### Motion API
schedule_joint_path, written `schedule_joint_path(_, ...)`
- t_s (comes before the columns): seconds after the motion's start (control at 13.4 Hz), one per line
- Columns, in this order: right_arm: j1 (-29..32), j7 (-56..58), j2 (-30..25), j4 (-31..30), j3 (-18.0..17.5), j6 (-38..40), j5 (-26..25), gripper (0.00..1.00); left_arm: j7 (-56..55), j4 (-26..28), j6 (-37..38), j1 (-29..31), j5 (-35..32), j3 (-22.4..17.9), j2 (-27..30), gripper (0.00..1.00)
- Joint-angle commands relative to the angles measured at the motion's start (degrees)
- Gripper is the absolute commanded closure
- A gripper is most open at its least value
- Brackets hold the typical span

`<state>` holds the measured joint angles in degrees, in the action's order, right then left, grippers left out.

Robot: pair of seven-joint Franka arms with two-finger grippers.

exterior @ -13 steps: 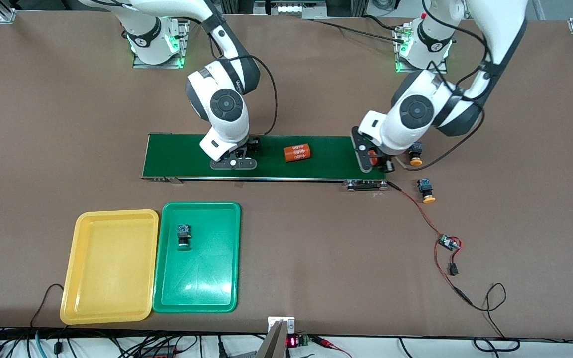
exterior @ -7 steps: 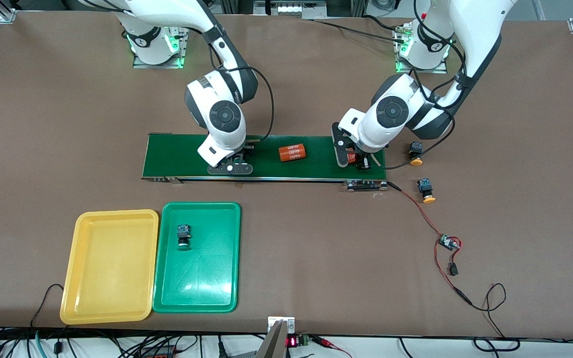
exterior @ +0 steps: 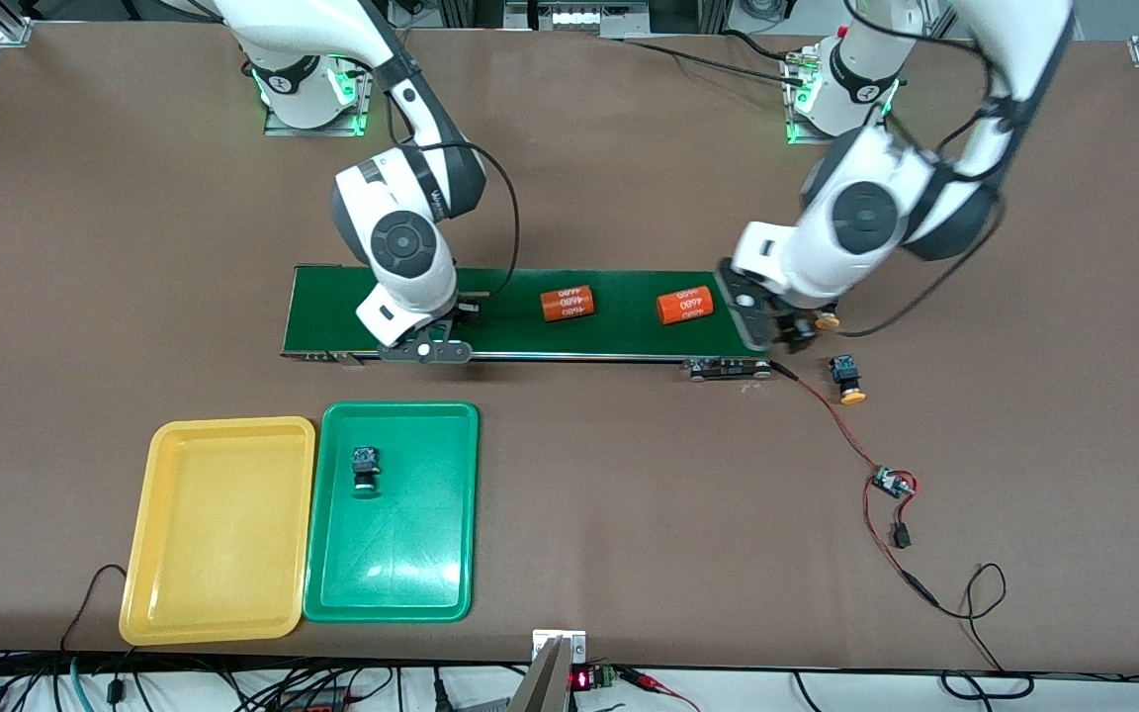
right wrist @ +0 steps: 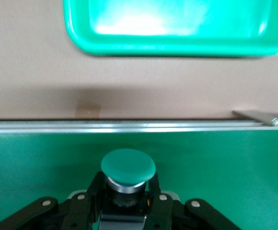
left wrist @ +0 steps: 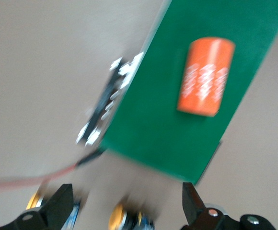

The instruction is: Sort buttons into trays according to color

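Right claw (right wrist: 128, 201) pinching a green button (right wrist: 128, 166) over the belt (exterior: 520, 336), near the belt's edge toward the trays. Left claw (left wrist: 124, 211) spread wide over the belt's end, above a yellow button (exterior: 827, 320). Another green button (exterior: 364, 469) in the green tray (exterior: 431, 583).

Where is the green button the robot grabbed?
The green button sits in the right pincer, over the conveyor belt at the right arm's end.

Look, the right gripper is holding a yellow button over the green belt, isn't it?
Almost. The right gripper is shut on a green button, not a yellow one, over the green belt. The right wrist view shows its round green cap between the fingers.
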<state>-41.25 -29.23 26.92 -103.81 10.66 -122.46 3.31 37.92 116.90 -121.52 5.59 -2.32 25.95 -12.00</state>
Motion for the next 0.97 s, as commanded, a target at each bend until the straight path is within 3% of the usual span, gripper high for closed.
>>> schedule_joint_path(0.0, 3.79, 3.2, -0.73, 4.21, -0.38, 1.43, 0.64, 0.91, -4.68, -1.83, 2.95, -0.75, 2.75, -7.2, 2.33, 0.0)
schedule_joint_path(0.3, 8.37, 6.63, 0.41, 8.62, -0.29, 0.82, 0.29, 0.91, -27.66, -4.31, 4.01, -0.93, 2.93, -13.63, 1.98, 0.0)
schedule_joint_path(0.52, 10.83, 8.48, 3.74, 9.67, -0.29, -4.6, 0.2, 0.91, -42.45, -5.01, 3.83, -1.37, 2.84, -14.52, 0.67, 0.0)
schedule_joint_path(0.67, 11.01, 9.62, 6.9, 10.64, -0.11, -10.14, 0.03, 0.91, -45.65, -5.01, 3.22, -1.54, 2.84, -14.7, -2.74, 0.0)
schedule_joint_path(0.9, 11.28, 11.82, 14.8, 18.44, -0.11, -13.95, -0.06, 0.91, -45.04, -4.66, 0.77, -1.72, 2.49, -16.01, -8.47, 0.0)
